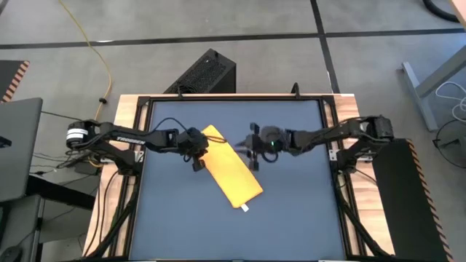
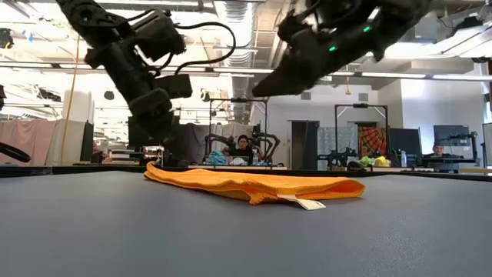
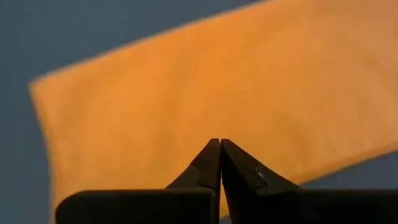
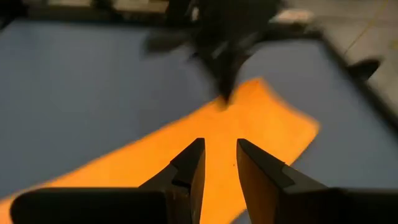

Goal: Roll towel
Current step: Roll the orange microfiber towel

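Note:
The yellow-orange towel (image 1: 231,172) lies flat on the dark table as a long folded strip, slanting from far left to near right. Its white tag (image 1: 244,209) is at the near end and also shows in the low view (image 2: 307,203). My left gripper (image 1: 196,161) is shut at the towel's left long edge, near its far end, with its tips over the cloth in the left wrist view (image 3: 219,143). My right gripper (image 1: 252,154) hovers raised above the towel's right side (image 2: 261,88), its fingers a narrow gap apart (image 4: 220,144). My left gripper's shut fingertips point down at the towel's far half (image 3: 186,118), coming from the table's left side. I cannot tell whether the tips touch the cloth or stand just above it.
The dark table mat (image 1: 175,218) has bare room near and to either side of the towel. A black frame (image 1: 124,109) borders the mat. A black box (image 1: 207,73) stands on the floor beyond the far edge. People sit in the room behind (image 2: 244,146).

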